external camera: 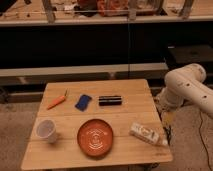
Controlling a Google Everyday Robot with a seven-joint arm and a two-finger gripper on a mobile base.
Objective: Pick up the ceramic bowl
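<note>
The ceramic bowl (95, 137) is a wide, shallow orange-red dish with pale ring marks inside. It sits on the wooden table (125, 107) near the front edge, a little left of centre. The white arm (187, 90) stands off the table's right side. My gripper (166, 121) hangs below it beside the table's right edge, open and holding nothing. It is well to the right of the bowl and apart from it.
A white cup (46, 130) stands left of the bowl. A pale bottle (146, 134) lies on its side to the bowl's right. Behind are an orange carrot-like item (57, 101), a blue object (83, 102) and a black bar (110, 100). Dark shelving runs along the back.
</note>
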